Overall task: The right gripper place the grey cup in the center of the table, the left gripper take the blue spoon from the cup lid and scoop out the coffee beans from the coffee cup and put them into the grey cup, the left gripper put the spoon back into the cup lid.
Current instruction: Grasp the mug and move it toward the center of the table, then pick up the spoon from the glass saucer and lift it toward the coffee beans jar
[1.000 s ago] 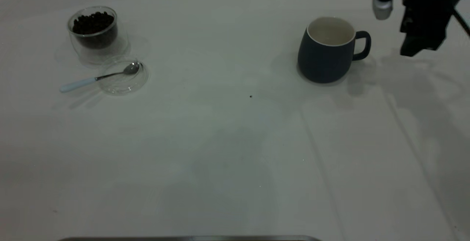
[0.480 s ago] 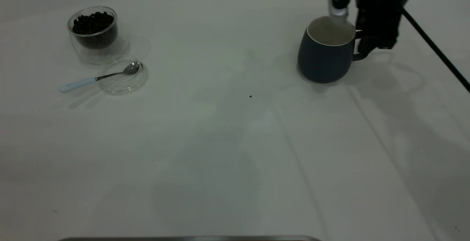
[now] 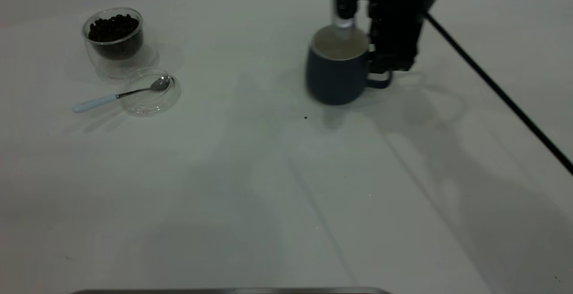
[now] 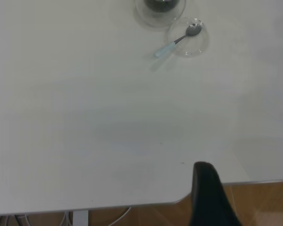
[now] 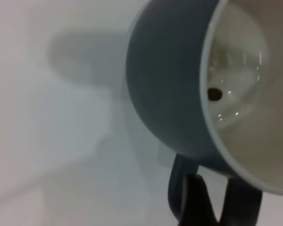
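One arm works: right gripper (image 3: 378, 63), jaws clamped on the handle of the grey cup (image 3: 336, 72), cup hanging left of them, near surface (image 3: 250, 186) centre. Best keep it upright, low; set down gently before opening. Left gripper (image 4: 210, 197) parked.

Table (image 3: 250, 186) centre open; only grey cup (image 3: 333, 77) stands nearby.

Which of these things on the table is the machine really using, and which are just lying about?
Part of the job:
grey cup, held at its handle by the right gripper
coffee cup with coffee beans
blue spoon resting in the cup lid

Just lying about:
a dark speck on the table
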